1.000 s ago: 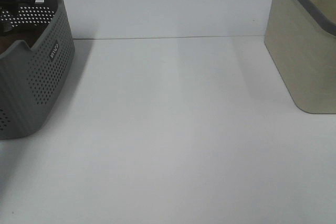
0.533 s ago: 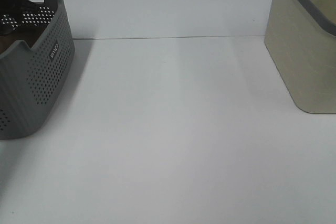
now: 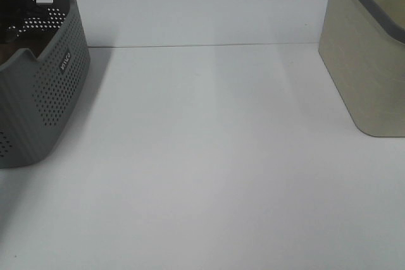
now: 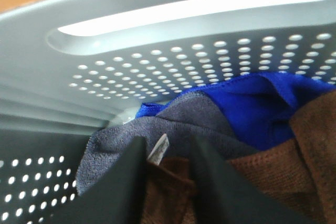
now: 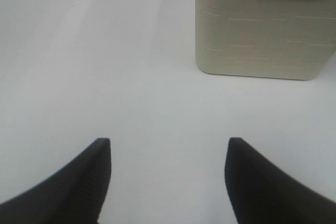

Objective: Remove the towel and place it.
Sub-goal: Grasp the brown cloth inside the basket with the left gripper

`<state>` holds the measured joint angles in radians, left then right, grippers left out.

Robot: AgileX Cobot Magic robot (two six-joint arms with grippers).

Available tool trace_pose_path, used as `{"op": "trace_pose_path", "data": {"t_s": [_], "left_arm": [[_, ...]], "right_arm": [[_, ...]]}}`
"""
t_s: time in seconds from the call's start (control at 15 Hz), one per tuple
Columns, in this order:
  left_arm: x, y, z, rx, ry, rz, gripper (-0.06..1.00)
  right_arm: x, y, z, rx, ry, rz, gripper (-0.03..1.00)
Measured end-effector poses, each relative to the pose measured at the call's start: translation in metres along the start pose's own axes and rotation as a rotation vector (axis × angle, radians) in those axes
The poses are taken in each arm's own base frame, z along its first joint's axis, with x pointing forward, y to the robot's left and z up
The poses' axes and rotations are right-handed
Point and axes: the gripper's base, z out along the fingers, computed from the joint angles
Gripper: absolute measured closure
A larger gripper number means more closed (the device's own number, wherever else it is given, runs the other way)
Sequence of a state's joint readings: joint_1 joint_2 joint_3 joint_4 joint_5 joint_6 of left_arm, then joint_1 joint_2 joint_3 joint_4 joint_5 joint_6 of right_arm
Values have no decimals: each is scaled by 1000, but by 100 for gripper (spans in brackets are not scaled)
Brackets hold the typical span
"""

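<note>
Left wrist view looks down inside the gray basket (image 4: 157, 40), and the left gripper (image 4: 169, 142) is low in there. Its two black fingers (image 4: 126, 187) stand a little apart, one on each side of a bump of the brown towel (image 4: 273, 182), right by the small white label (image 4: 157, 149). I cannot tell if they are squeezing the towel yet or only sitting around it. The towel lies in the basket, next to a gray cloth (image 4: 173, 116) and a blue cloth (image 4: 252, 108), and the three cloths touch.

That is where trouble could come from. The gray cloth is just beside the fingers, so a pinch could catch it too, and then two cloths would come up together. The pinch looks to be near an edge of the towel, so only a thin bit may be held. The towel is big and soft, so it could slip out when it is lifted, or drag on the basket wall and tip the basket.

The right gripper (image 5: 169, 142) has its fingers wide apart with nothing in them. It hangs over the bare white table (image 5: 105, 51), near the beige bin (image 5: 262, 30)
</note>
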<state>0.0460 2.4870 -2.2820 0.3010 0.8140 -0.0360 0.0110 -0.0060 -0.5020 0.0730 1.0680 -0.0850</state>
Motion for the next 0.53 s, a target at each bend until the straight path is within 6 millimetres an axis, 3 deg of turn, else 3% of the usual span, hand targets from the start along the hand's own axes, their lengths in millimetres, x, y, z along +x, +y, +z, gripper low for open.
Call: {"op": "trace_pose_path", "data": {"t_s": [0.2, 0.53], "left_arm": [[0, 0, 0, 0, -1, 23, 92], [-1, 1, -3, 3, 2, 51, 94]], "right_arm": [[0, 0, 0, 0, 0, 0, 36], [0, 0, 0, 0, 0, 0, 36]]}}
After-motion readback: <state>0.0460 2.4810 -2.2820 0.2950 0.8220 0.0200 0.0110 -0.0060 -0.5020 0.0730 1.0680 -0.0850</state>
